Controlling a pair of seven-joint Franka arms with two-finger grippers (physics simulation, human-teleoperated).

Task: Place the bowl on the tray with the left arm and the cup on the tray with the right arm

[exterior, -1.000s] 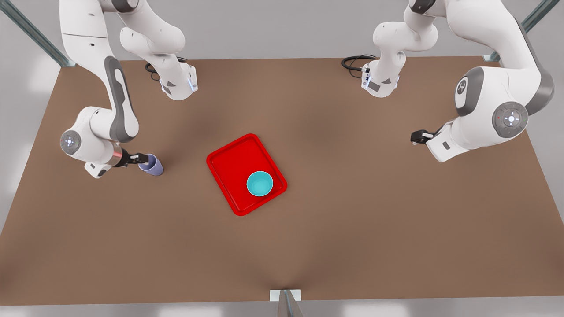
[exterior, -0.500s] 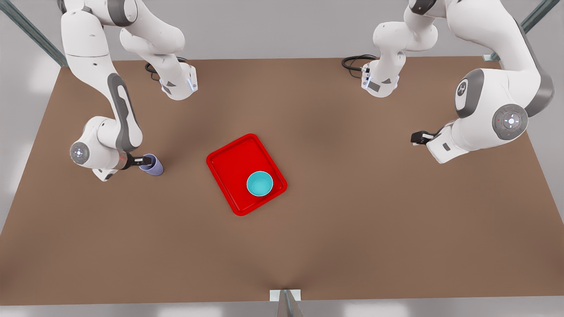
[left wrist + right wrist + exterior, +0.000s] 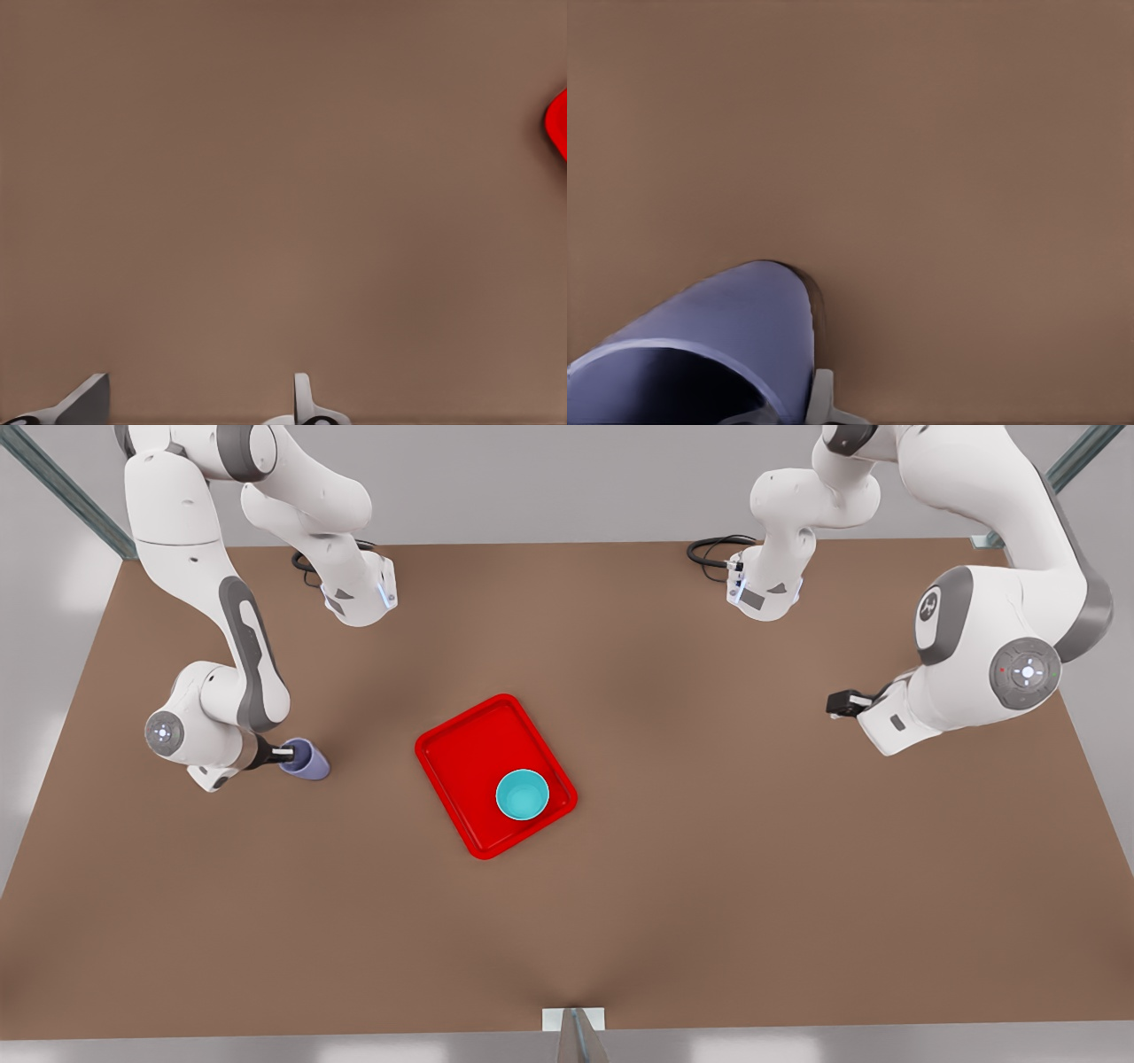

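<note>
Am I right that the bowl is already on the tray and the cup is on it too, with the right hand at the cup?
Not quite. The front view shows the cup on the table, off the tray. The bowl is on the tray, and the right hand is at the cup.

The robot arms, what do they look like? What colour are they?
Both arms are chunky white tubes with dark grey bands at the bends and round grey joint caps, each with a small glowing light. The right gripper and left gripper are black with pale fingertips. Black cables coil by the bases.
</note>
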